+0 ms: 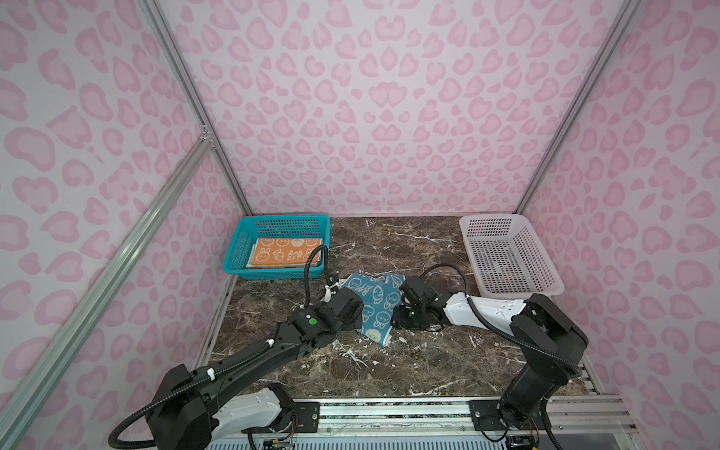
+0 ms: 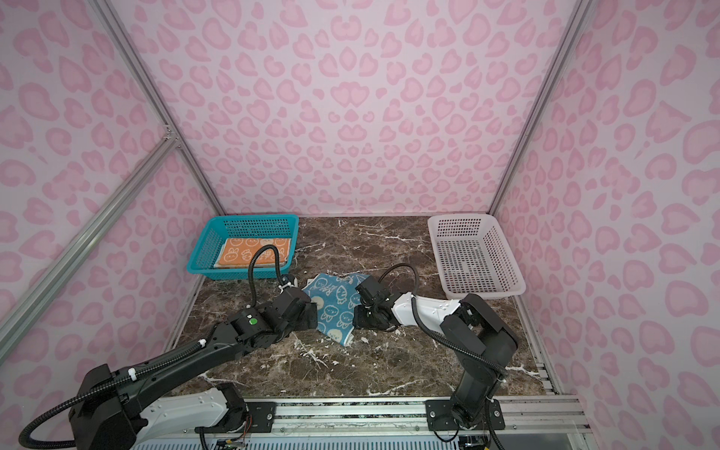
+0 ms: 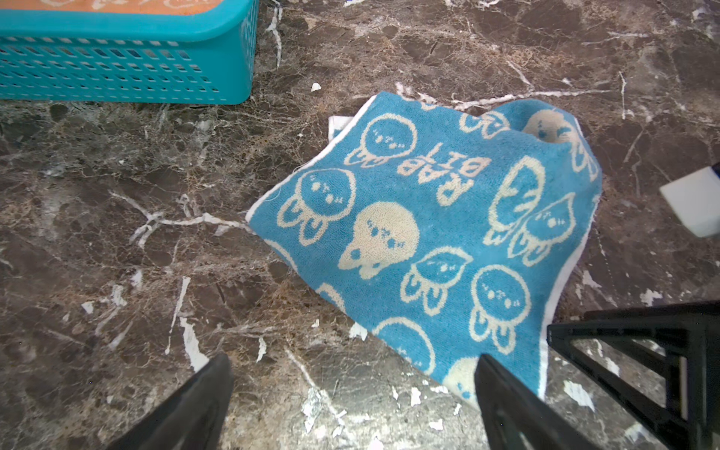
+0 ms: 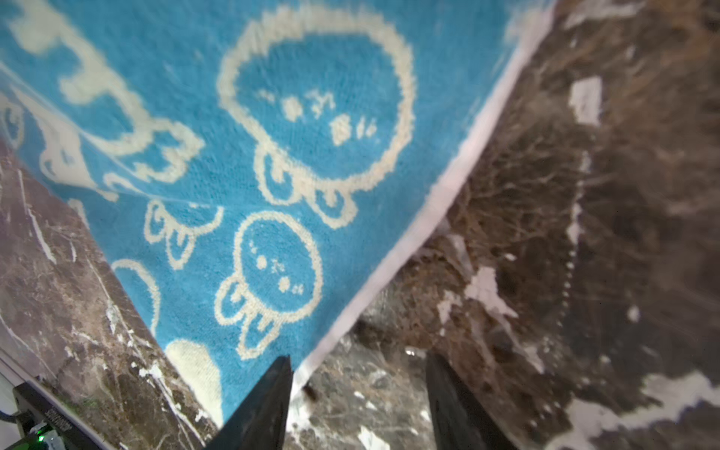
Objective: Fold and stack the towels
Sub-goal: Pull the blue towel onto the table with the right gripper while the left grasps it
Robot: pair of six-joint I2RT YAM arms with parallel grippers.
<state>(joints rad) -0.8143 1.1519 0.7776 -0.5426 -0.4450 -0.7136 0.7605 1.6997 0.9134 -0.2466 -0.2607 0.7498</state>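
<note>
- The orange towel (image 1: 286, 253) lies folded flat in the teal basket (image 1: 233, 269), left of centre in both top views. That one looks finished. I can't tell whether another cloth lies under it.
- The blue towel (image 1: 372, 307) is on the counter (image 1: 389, 362), mid-frame, between the two arms. It is rumpled, with one part lapped over another and the corners out of line, so I'd say its fold is not yet made.
- The left claw (image 3: 352, 360) is spread wide and grips nothing. In the left wrist view one finger sits over the towel's near corner and the other over bare counter.
- The right claw (image 4: 358, 360) has its jaws apart with nothing between them. In the right wrist view the towel's white hem runs just beside one finger.
- The white basket (image 1: 491, 216), right of centre, holds nothing.
- My guess is one towel is done. What's left is to straighten, fold and stack the blue one.
</note>
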